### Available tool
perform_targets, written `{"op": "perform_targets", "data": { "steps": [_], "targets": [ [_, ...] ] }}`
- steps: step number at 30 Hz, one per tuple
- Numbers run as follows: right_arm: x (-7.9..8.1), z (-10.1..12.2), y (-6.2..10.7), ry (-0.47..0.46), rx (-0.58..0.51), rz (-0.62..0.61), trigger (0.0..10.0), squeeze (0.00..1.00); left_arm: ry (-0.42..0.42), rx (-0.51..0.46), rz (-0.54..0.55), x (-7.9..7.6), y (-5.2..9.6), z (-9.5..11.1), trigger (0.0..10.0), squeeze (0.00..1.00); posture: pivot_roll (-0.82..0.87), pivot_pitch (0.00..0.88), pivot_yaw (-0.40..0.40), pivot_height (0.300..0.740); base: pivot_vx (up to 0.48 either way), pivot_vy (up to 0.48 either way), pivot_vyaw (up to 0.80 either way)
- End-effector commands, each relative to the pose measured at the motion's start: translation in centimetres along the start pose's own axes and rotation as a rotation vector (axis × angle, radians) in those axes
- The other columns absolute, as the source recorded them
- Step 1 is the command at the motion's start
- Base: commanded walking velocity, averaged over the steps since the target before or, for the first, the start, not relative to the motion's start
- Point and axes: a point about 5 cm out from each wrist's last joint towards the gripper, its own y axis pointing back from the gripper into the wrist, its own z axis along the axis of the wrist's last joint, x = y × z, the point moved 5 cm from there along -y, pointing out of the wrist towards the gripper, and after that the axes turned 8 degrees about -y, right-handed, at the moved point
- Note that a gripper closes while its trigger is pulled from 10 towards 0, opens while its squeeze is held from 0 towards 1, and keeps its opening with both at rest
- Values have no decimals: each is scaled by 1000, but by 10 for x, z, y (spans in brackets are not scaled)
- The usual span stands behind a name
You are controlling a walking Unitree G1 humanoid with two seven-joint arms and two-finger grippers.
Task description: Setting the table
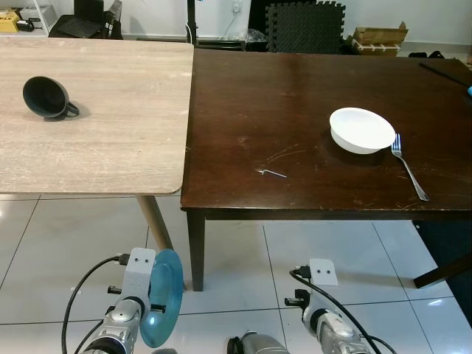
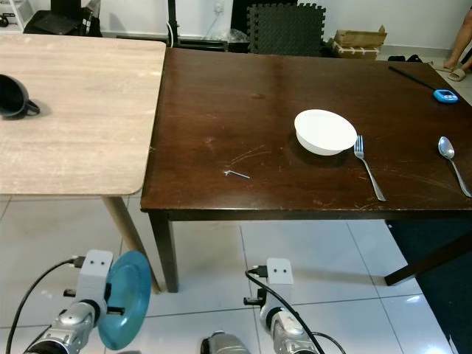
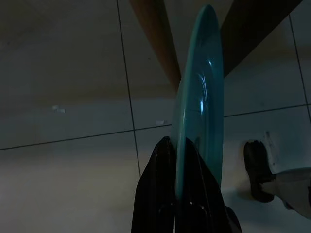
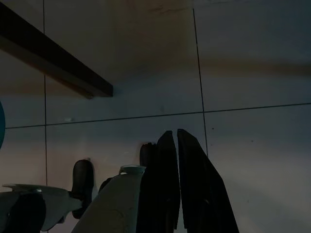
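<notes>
My left gripper [image 3: 177, 160] is shut on the rim of a teal plate [image 1: 164, 295], held on edge low beside my left arm, below the table height. On the dark wooden table [image 1: 295, 96] a white bowl [image 1: 361, 130] sits with a fork [image 1: 408, 166] just to its right, and a spoon [image 2: 453, 164] lies farther right. A black mug [image 1: 46, 98] lies on its side on the light wooden table [image 1: 110, 110]. My right gripper [image 4: 173, 145] hangs shut over the floor tiles, holding nothing.
A small metal piece [image 1: 273, 173] lies near the dark table's front edge. A blue timer [image 2: 445, 95] sits at its far right. Foam mats [image 1: 306, 26] and a cardboard box [image 1: 378, 38] stand behind. Table legs [image 1: 195, 247] stand right ahead.
</notes>
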Motion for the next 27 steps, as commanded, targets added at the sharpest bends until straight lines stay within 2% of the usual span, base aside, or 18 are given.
{"op": "perform_targets", "data": {
  "steps": [1, 15, 27],
  "targets": [
    [-3, -5, 1, -12, 18, -10, 10000, 0, 15, 29, -3, -4, 1, -9, 10000, 0, 69, 23, -36, 740, 0, 0, 0],
    [2, -3, 0, -25, 15, 1, 10000, 0, 3, 33, -6, -2, 2, -12, 10000, 0, 75, 54, -22, 740, 0, 0, 0],
    [-2, -5, 1, -31, 13, -12, 10000, 0, 1, 19, -23, -9, 0, -4, 10000, 0, 64, 32, -10, 740, 0, 0, 0]
  ]
}}
